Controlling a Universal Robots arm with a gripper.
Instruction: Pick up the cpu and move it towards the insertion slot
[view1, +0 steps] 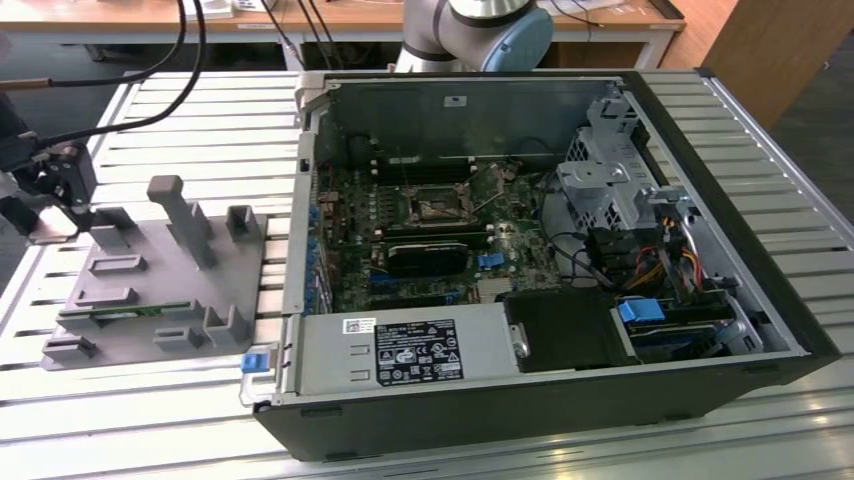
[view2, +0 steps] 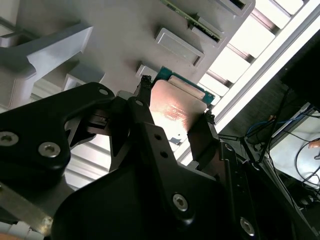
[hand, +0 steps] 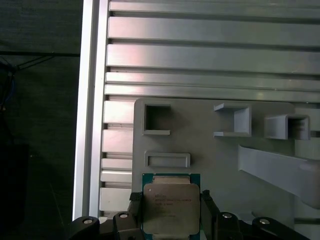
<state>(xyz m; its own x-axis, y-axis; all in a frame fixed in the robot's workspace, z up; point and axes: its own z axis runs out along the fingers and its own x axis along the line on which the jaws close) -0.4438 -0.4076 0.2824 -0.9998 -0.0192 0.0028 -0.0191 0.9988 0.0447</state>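
My hand was stopped wide on the cpu, one finger pressed to each of two opposite edges, as both wrist views showed. The chip lay silver face up between them, a green edge showing along one side, at the corner of the grey fixture just beside a shallow rectangular recess. I could not tell whether it had come clear of the fixture or was resting on it. So the grasp looked made, but I judged the carry hardly begun. In the exterior view the insertion slot sat well apart from me, on the board inside the open computer case, while I hung at that view's far left, over the fixture on the slatted tabletop.
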